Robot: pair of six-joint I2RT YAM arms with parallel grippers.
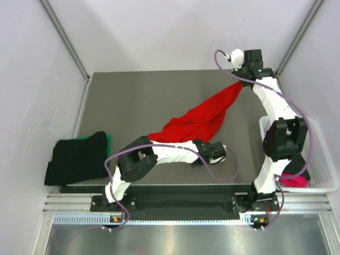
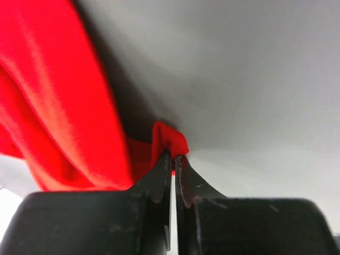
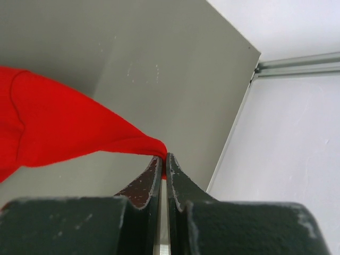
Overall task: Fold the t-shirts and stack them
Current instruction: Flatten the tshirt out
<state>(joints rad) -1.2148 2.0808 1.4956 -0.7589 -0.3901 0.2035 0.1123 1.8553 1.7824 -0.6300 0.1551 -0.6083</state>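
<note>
Ok, red t-shirt (image 1: 204,118) sprawled mid table (image 1: 133,95), likely limp and light (it'll sag). Right gripper (image 3: 163,158) pinches its far corner, left gripper (image 2: 173,158) clamps a near edge fold; corners look like the best handles.

A white mesh basket (image 1: 325,162) sits at the right edge of the grey table (image 1: 138,101).

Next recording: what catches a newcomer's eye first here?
The bright red t-shirt, stretched diagonally over the grey table, its far end pinched in the right tool, a near fold in the left tool. A black t-shirt lies at the table's left edge, a white basket at right.
</note>
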